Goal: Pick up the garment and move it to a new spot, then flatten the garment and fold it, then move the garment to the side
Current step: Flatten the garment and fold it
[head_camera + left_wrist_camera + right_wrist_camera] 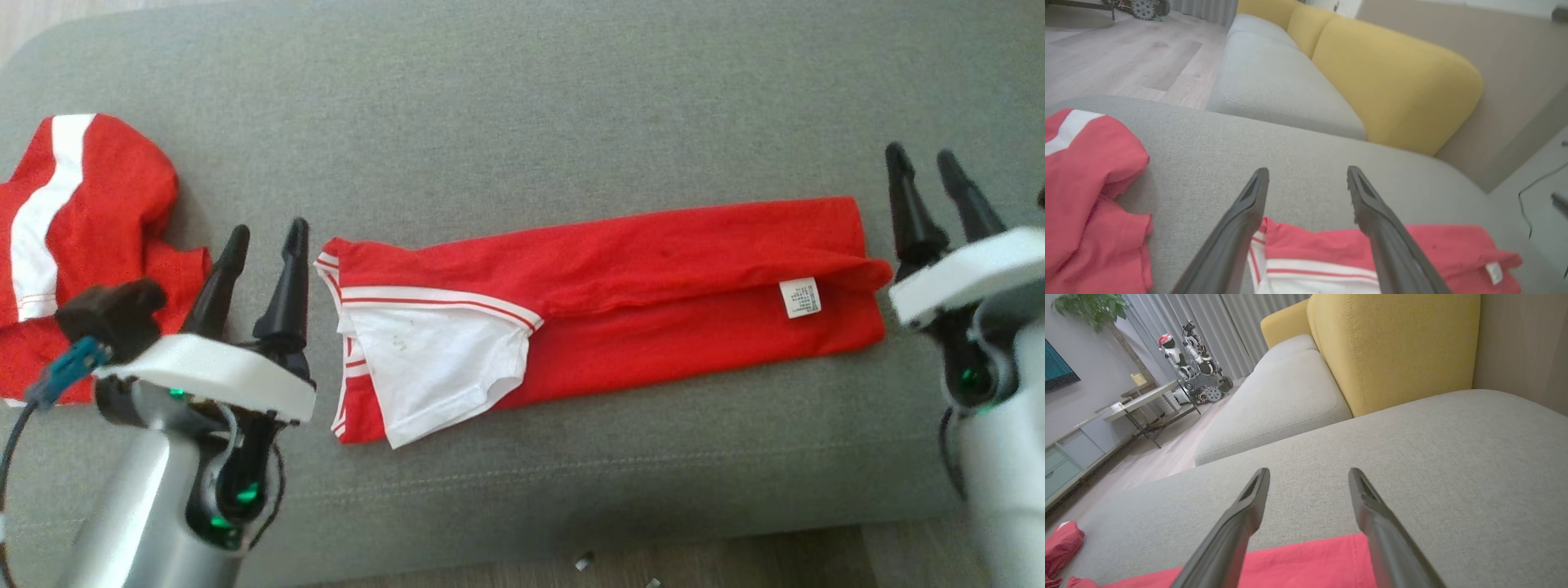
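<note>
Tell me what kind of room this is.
Probably a living room, maybe in a home or a demo flat. The folded red garment lies on a grey sofa seat with yellow back cushions. Beyond it are floor-length curtains, a potted plant and a low sideboard.

L gripper & R gripper both spread wide, nothing held

Wide-spread right gripper over red garment edge, grey cushion, yellow backrest behind

Garment on cushion, second garment leftward
</note>
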